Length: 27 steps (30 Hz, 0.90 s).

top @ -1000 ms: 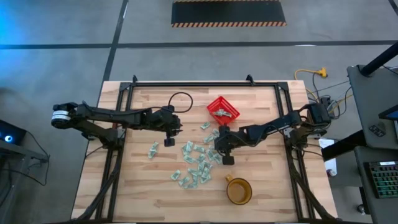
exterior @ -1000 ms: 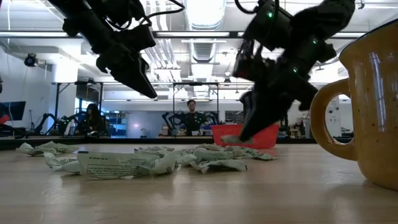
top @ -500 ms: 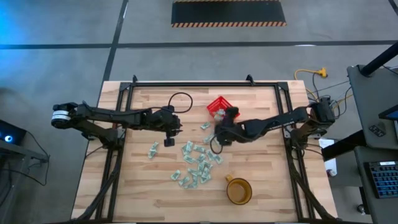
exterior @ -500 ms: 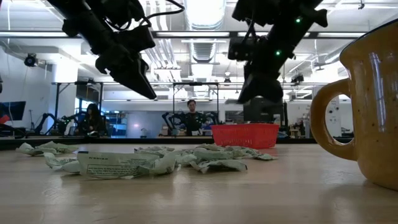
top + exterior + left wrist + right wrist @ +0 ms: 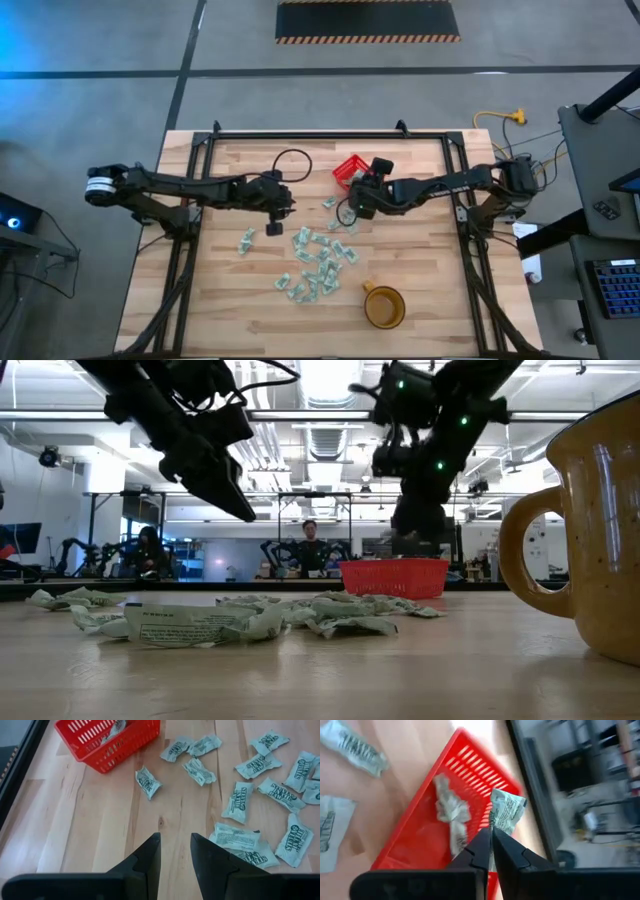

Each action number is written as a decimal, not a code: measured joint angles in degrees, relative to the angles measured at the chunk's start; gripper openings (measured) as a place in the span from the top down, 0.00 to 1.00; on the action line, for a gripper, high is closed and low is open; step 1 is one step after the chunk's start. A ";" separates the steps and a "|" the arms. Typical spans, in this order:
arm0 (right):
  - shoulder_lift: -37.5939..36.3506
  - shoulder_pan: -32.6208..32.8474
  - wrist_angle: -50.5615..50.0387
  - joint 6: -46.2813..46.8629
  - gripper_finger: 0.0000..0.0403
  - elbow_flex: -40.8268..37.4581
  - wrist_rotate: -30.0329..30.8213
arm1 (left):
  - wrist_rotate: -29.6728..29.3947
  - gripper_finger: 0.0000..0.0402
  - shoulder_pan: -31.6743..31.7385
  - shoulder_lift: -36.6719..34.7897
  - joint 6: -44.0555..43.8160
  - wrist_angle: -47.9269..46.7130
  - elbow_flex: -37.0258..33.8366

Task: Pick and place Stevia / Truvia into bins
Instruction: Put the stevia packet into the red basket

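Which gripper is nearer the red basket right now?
Right. The right gripper is over the red basket, pinching a sachet. The left gripper hangs apart from it, by the loose sachets' edge.

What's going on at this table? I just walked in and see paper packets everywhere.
Two robot arms are sorting sweetener sachets into a red basket. The right end effector is above the basket, shut on one sachet, ready to drop it in beside the ones already inside. The left end effector waits over bare wood with its fingers slightly apart, holding nothing. Most sachets lie scattered mid-table, and an amber mug stands nearer the front edge.
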 joint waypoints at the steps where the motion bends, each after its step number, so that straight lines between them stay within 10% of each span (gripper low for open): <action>1: 0.02 -0.66 0.01 0.17 0.94 -0.18 -1.90 | -0.02 0.78 0.00 0.19 0.00 0.20 -0.02; 12: -0.29 -2.00 0.04 -1.61 0.73 1.03 -5.92 | -0.02 0.78 0.00 4.73 1.19 11.19 -0.41; 27: -12.42 7.57 -0.62 -2.87 0.76 0.35 -11.17 | -0.02 0.78 1.08 29.22 2.12 31.74 6.23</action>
